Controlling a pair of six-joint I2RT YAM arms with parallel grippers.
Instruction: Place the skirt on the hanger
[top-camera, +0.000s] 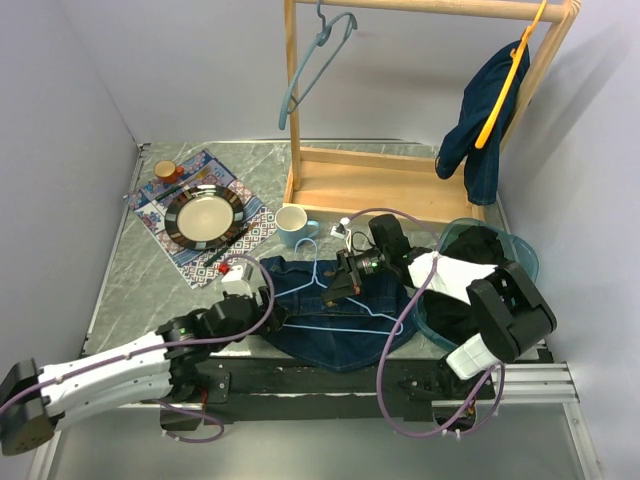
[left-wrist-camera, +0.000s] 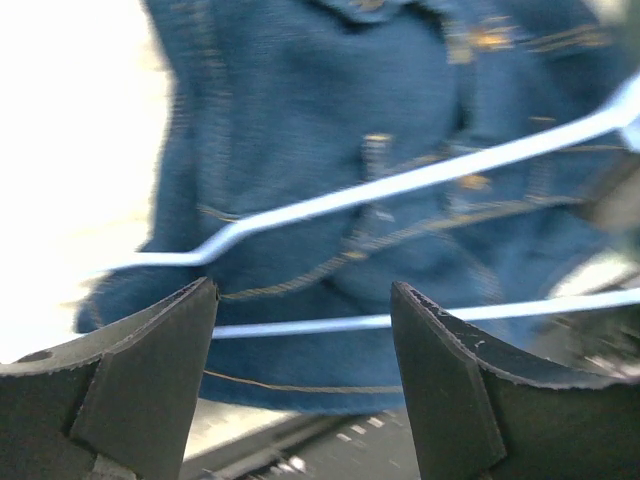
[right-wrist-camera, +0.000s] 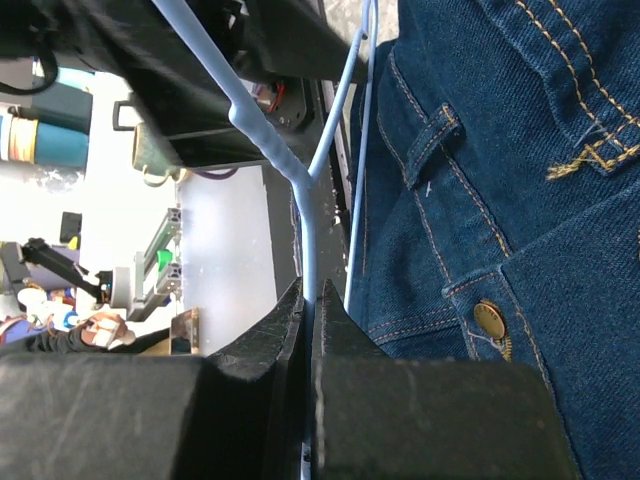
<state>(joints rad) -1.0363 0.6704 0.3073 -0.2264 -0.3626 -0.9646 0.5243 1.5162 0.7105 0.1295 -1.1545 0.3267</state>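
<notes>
Right now I am watching the right gripper (right-wrist-camera: 308, 295) pinching the light blue wire hanger (right-wrist-camera: 265, 140). Its jaws are pressing together on a single strand, and just ahead of the tips that strand is meeting the others at the twisted neck. The denim skirt (right-wrist-camera: 500, 150) is lying flat just to the right of those jaws in the wrist view, with its brass button (right-wrist-camera: 489, 319) sitting close beside the right finger.

The left gripper (left-wrist-camera: 305, 295) is standing with its jaws spread and nothing clamped between them. Ahead of its tips the skirt is filling most of the view. The hanger's lower bar is crossing the gap between the fingers, though I cannot tell whether it is touching either pad.

From overhead, the skirt is lying spread on the table (top-camera: 140, 290) between the two grippers, with the hanger resting on top of it.
</notes>
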